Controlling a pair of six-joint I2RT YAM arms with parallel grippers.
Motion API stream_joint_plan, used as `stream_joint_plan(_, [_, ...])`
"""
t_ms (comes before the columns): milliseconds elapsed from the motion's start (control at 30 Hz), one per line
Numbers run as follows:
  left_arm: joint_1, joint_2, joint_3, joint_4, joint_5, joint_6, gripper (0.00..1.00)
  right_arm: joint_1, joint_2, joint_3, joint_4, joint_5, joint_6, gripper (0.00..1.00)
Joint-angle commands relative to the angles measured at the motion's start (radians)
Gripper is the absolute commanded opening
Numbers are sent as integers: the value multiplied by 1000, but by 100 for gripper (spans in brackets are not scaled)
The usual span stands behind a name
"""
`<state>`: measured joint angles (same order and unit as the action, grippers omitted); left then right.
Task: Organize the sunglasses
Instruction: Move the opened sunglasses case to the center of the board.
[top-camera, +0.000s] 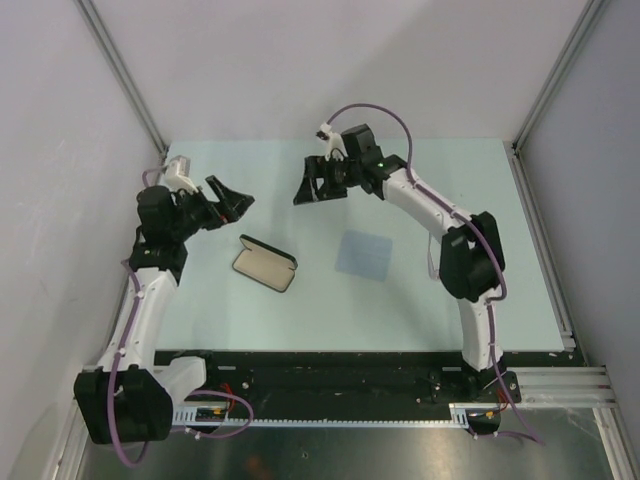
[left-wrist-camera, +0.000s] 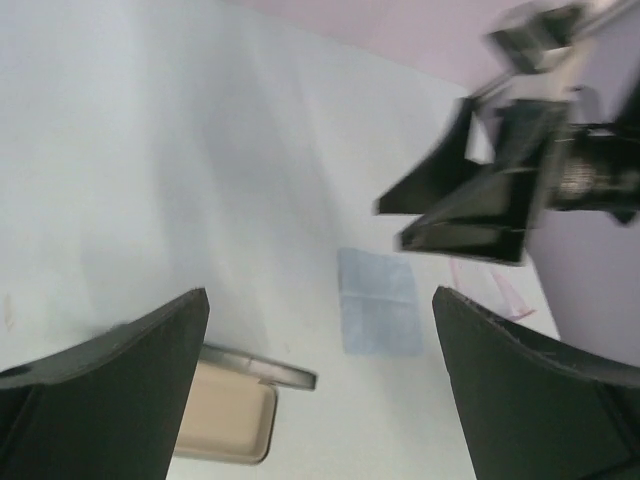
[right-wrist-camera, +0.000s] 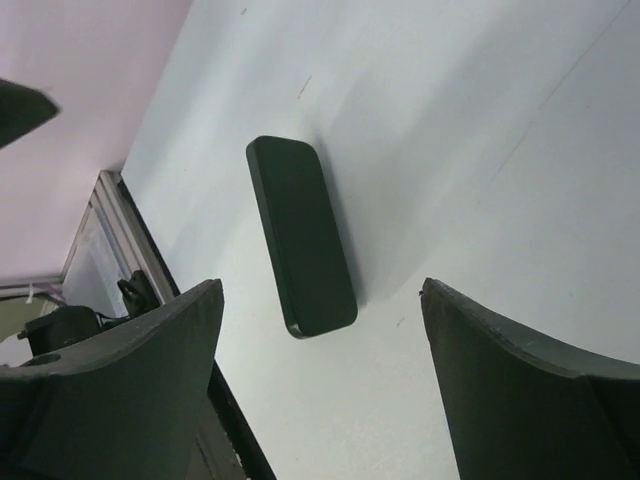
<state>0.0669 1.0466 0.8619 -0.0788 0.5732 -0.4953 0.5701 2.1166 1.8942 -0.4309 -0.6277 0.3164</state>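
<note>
The sunglasses (left-wrist-camera: 510, 298) show in the left wrist view, as faint pink-purple strokes on the table just right of the cloth and below my right gripper. I can only partly make them out in the top view, beside the right arm's elbow. The black case (top-camera: 265, 264) lies open left of centre, beige lining up. It also shows in the left wrist view (left-wrist-camera: 225, 420) and, from its dark outside, in the right wrist view (right-wrist-camera: 300, 235). My left gripper (top-camera: 228, 197) is open and empty, raised behind and left of the case. My right gripper (top-camera: 320, 185) is open and empty, raised behind the case.
A pale blue square cloth (top-camera: 364, 254) lies flat right of the case and also shows in the left wrist view (left-wrist-camera: 378, 300). The right arm's elbow (top-camera: 470, 260) hangs over the table's right part. Grey walls enclose the table; a black rail (top-camera: 330, 375) runs along the near edge.
</note>
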Motion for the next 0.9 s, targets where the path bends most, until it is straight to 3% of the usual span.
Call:
stream_joint_plan(0, [13, 7, -34, -105, -199, 20, 99, 39, -101, -87, -32, 158, 7, 76])
stream_joint_plan(67, [11, 13, -46, -108, -175, 18, 97, 42, -179, -226, -23, 259, 32, 72])
stream_joint_plan(200, [-2, 10, -46, -110, -159, 33, 96, -1, -319, -452, 63, 419, 157, 72])
stream_joint_plan(333, [-13, 18, -53, -119, -219, 44, 97, -6, -351, -498, 25, 531, 136, 70])
stream_joint_plan(433, [-13, 35, -67, -141, -291, 28, 95, 69, -356, -506, -3, 568, 52, 55])
stream_joint_plan(467, [-15, 41, -70, -144, -302, 20, 93, 92, -365, -518, 1, 572, 24, 42])
stream_joint_plan(633, [-10, 56, -54, -156, -340, 27, 92, 295, -377, -598, 95, 628, -125, 11])
stream_joint_plan(767, [-6, 76, -14, -190, -366, 53, 93, 450, -388, -615, 214, 709, -212, 7])
stream_joint_plan(867, [-4, 87, 11, -210, -386, 51, 93, 484, -351, -615, 308, 576, -243, 9])
